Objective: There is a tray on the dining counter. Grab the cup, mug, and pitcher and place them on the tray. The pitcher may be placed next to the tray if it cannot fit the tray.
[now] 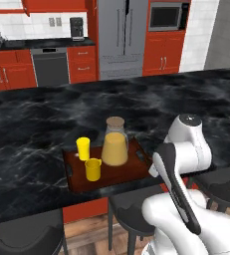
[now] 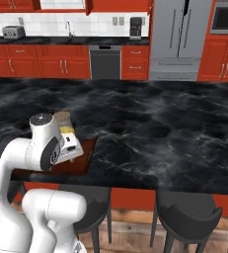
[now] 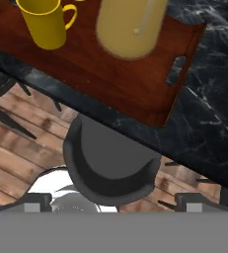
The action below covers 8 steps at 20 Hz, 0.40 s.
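The dark wooden tray (image 1: pixel 136 162) lies at the near edge of the dining counter (image 1: pixel 161 99). On it stand the yellow cup (image 1: pixel 83 148), the handled yellow mug (image 1: pixel 92 169) and the juice pitcher (image 1: pixel 115 144) with its cork lid. In the hand view the mug (image 3: pixel 45 23) and pitcher (image 3: pixel 130 24) sit at the top on the tray (image 3: pixel 110 74). My gripper (image 3: pixel 115 202) hovers off the counter's near edge, over a stool. It is open, with its tips wide apart and nothing between them. In the right base view my arm hides most of the pitcher (image 2: pixel 62 118).
Dark stools (image 3: pixel 110 163) stand under the counter's near edge over a wood floor. Red cabinets, a dishwasher (image 1: pixel 50 64) and a fridge (image 1: pixel 121 35) line the back wall. The counter stretches bare to the right of the tray (image 2: pixel 85 150).
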Available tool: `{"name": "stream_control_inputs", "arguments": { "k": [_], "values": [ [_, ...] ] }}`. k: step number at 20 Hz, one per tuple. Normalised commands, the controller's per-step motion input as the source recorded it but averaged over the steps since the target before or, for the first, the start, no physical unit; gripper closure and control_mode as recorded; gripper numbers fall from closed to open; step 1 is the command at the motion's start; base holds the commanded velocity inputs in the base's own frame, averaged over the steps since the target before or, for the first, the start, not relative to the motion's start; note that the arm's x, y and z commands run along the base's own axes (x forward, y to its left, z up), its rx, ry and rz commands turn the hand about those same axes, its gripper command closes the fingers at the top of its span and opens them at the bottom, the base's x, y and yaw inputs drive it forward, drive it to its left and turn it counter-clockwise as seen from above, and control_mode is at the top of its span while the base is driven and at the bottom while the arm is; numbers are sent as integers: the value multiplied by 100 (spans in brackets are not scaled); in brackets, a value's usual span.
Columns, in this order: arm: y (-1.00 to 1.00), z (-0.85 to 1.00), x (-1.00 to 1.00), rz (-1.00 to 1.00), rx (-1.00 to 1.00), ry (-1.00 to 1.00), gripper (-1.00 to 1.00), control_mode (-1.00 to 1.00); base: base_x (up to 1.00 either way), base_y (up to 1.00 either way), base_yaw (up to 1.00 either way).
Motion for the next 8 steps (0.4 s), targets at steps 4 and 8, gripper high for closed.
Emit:
{"name": "stream_control_inputs", "arguments": {
  "k": [4,8],
  "values": [
    [0,33,-71,0,0,6,-100,-100,0,0,0],
    [0,35,-60,0,0,0,-100,-100,0,0,0]
  ]
}}
